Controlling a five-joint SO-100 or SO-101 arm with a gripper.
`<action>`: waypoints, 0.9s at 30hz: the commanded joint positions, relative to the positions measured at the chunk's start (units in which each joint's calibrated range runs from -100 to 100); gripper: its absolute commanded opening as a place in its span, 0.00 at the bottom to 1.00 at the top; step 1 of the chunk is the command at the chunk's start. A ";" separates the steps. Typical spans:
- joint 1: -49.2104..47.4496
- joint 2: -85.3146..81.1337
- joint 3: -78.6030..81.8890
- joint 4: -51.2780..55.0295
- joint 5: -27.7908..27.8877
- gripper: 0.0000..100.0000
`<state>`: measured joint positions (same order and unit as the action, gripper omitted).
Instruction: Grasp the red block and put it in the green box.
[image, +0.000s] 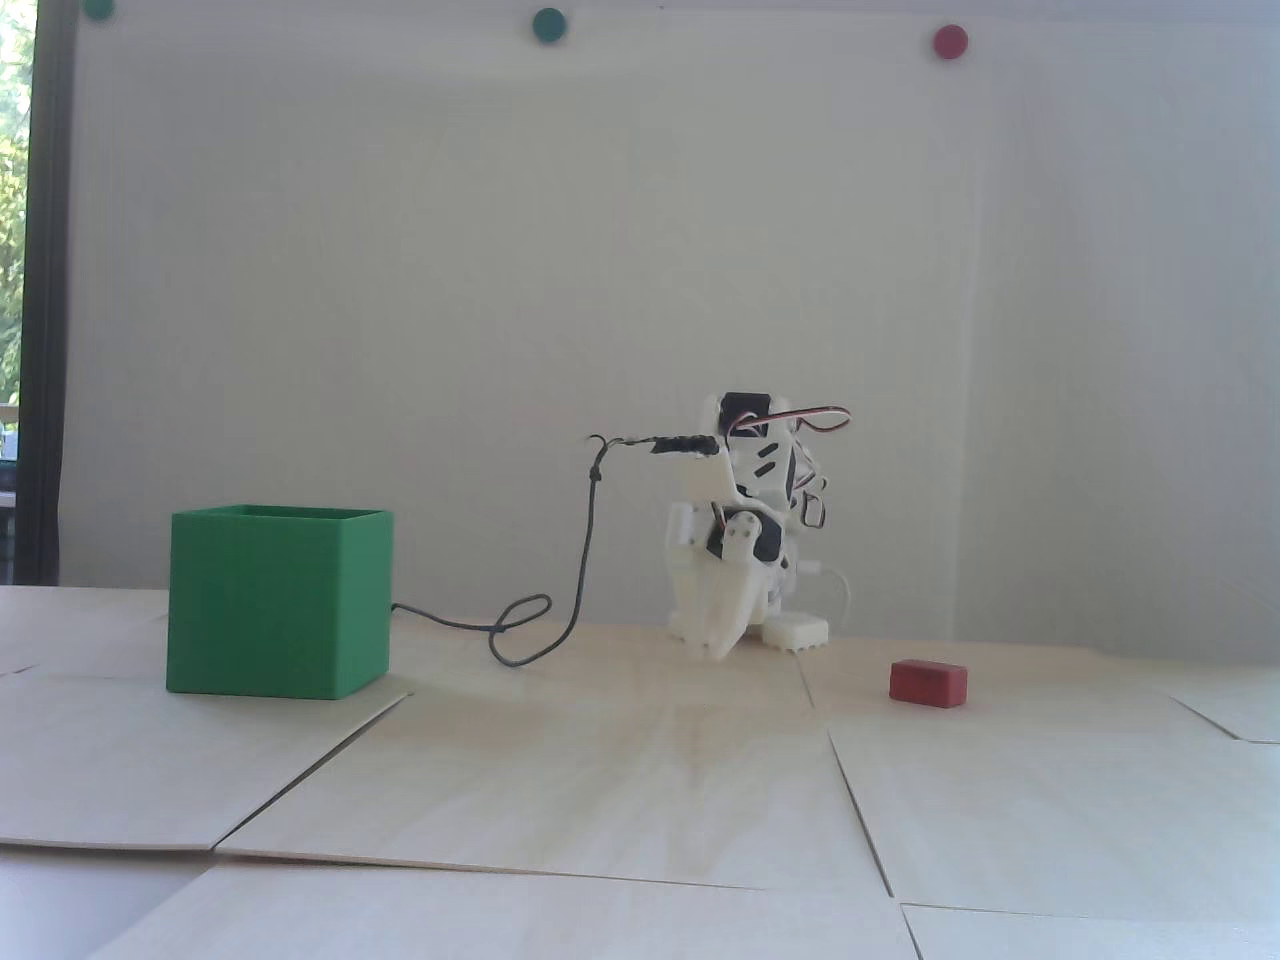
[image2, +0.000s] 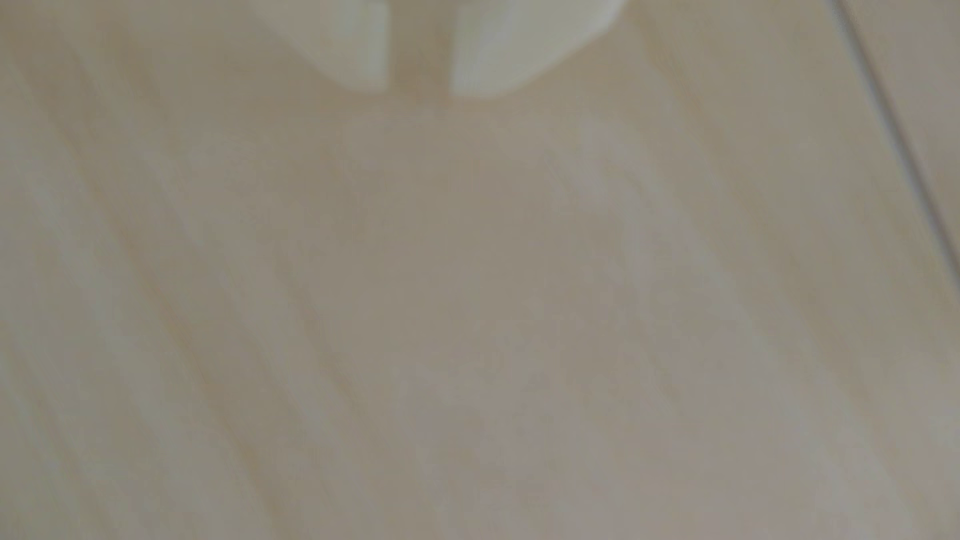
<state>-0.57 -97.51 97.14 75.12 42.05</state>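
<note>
Plywood panels (image: 640, 780) fill the lower half of the fixed view, with the white arm (image: 745, 540) folded low at mid-frame against a pale wall. Its gripper (image: 712, 652) points down at the wood just right of centre, tips close to or on the surface; from this side the fingers overlap, so the gap cannot be read here. The red block (image: 929, 682) lies flat on the wood at the lower right, well apart from the gripper and to its right in the frame, its long axis running roughly left to right across the picture. The green box (image: 278, 602) stands upright with its top open at the left, well apart on the gripper's other side; a dark cable (image: 583, 560) trails from the arm toward it. So the block and the box lie in opposite directions from the gripper, and the reach, as I judge it, must first swing rightward.

Wrist view next: blurred wood grain fills nearly everything. Two pale fingertips (image2: 358, 46) enter at the top centre, and the gripper (image2: 420, 78) shows only a narrow slit between them, nearly closed and holding nothing. A panel seam (image2: 898, 130) crosses the upper right corner. Neither block nor box appears, so the block is outside this camera's field.
</note>
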 joint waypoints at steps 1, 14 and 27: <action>0.69 -1.15 0.91 2.11 -0.35 0.03; 1.26 -1.07 0.91 2.11 -0.35 0.03; 1.26 -1.07 0.91 2.11 -0.35 0.03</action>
<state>-0.04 -97.51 97.14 75.12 42.05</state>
